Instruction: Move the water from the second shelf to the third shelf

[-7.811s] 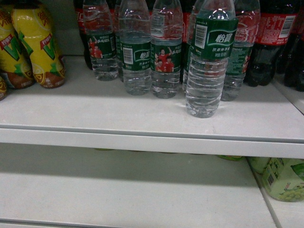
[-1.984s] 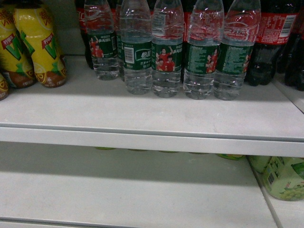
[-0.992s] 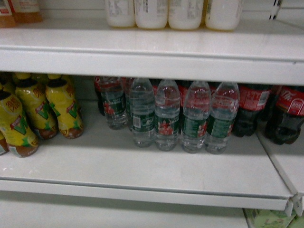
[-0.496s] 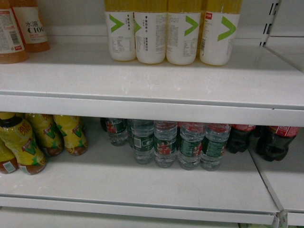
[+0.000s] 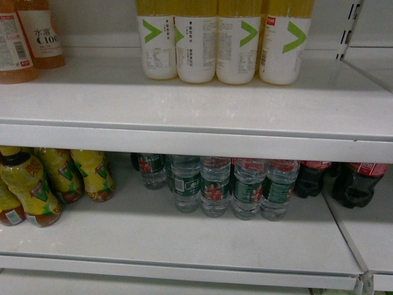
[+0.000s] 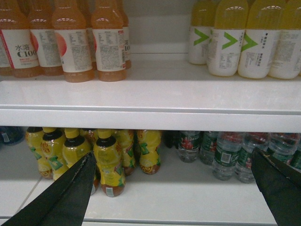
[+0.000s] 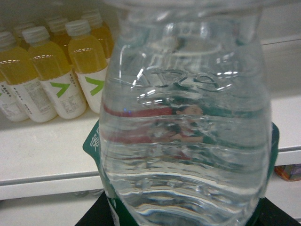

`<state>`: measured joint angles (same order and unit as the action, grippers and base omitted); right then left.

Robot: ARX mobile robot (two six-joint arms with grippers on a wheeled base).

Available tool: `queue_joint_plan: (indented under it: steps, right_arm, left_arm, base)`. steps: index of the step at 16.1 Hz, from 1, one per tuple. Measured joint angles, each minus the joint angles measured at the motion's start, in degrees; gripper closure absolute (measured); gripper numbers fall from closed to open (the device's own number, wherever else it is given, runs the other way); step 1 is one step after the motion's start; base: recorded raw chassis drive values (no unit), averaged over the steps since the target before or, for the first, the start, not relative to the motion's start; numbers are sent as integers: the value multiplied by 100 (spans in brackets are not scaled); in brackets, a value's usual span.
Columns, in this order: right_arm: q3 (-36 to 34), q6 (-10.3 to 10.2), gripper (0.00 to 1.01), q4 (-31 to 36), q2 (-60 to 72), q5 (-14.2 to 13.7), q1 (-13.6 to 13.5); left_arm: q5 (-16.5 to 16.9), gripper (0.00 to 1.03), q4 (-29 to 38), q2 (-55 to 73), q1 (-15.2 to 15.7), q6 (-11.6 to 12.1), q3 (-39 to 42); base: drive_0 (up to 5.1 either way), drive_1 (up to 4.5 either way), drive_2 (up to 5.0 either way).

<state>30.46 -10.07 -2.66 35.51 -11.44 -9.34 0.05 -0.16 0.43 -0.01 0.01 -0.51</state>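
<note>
A water bottle (image 7: 186, 141) fills the right wrist view, seemingly pinched low in the right gripper beside the upper shelf (image 7: 42, 155), likely for placing there, while the left gripper (image 6: 171, 188) hangs spread wide, holding nothing.

on the lower white shelf (image 5: 184, 239), clear ribbed water bottles with green labels (image 5: 215, 187) stand mid-row, yellow-wrapped drink bottles (image 5: 55, 181) to their left, dark cola bottles with red labels (image 5: 344, 181) to their right. yellow juice bottles with white labels (image 5: 221, 43) stand on the upper white shelf (image 5: 184, 104) above.
</note>
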Motion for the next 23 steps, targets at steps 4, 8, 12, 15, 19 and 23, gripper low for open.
queue_joint_plan:
  steps: [4,8,12,15,19,23]
  right_arm:
    - [0,2,61,13,0,-22,-2]
    - [0,2,61,28,0,-9,-2]
    - [0,2,61,11,0,-9,-2]
    - [0,2,61,24,-7,-7,-2]
    - [0,2,61,9,0,-4,-2]
    - [0,0,61,9,0,0,-2]
  left_arm:
    - [-4,5,-2,0,0,0,0]
    - [-7,5,-4,0,0,0,0]
    - [-9,5,-2,0,0,0,0]
    - [-9,5,7,0,0,0,0]
    - [-9,5,2,0,0,0,0]
    - [-9,5,4,0,0,0,0]
  base:
    - [0,0,0]
    - [-111,56,56]
    - [-444,224,224]
    - [-444,224,224]
    - [-453,215,215]
    - [-450,218,218]
